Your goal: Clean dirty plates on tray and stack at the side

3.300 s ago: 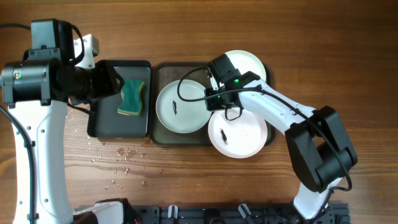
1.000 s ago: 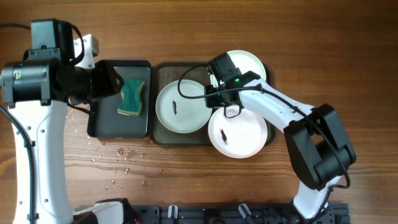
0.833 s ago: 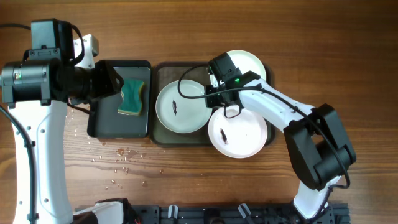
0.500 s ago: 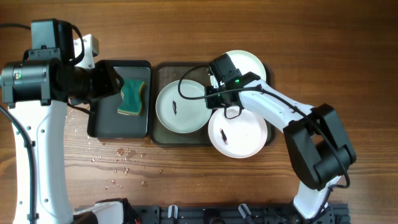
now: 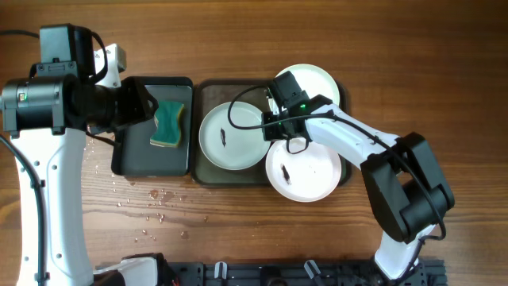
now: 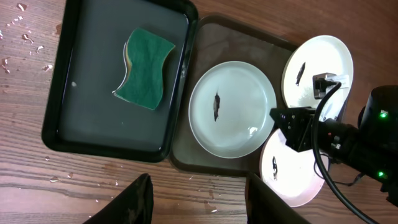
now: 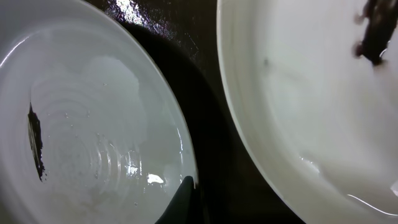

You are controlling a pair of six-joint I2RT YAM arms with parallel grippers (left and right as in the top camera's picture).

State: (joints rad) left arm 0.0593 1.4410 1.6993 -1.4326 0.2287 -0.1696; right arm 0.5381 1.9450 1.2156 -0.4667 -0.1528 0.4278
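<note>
The right fingers (image 7: 183, 198) are drawn together at the right-hand rim of the middle plate (image 5: 230, 137). Only one dark fingertip shows in the wrist view, so whether the rim is actually pinched cannot be told. Just past them, on the other side, sits the near plate (image 5: 305, 171), with a narrow dark gap of tray (image 5: 208, 91) between the two rims. It hangs over the tray's corner onto the worktop (image 5: 238, 230). Beyond the fingers, a far plate (image 5: 313, 79) lies in the tray's other right corner.

The left fingers (image 6: 138, 200) stand apart with nothing between them, over the black tray (image 5: 135, 163) with the sponge (image 5: 168, 123) just ahead of them.

The likely trouble is the grip. The middle plate looks wet and its rim is thin, so a lift from one edge could let it slide out or swing down. With the near plate that close, a swinging or dragged rim could knock it further off the tray.

The middle plate lies flat, face up, and being round it has no long axis of its own. Its dark streak (image 5: 224, 137) runs lengthwise along the tray's short direction. The tray's long axis runs sideways, through the right fingers toward the left ones.
</note>
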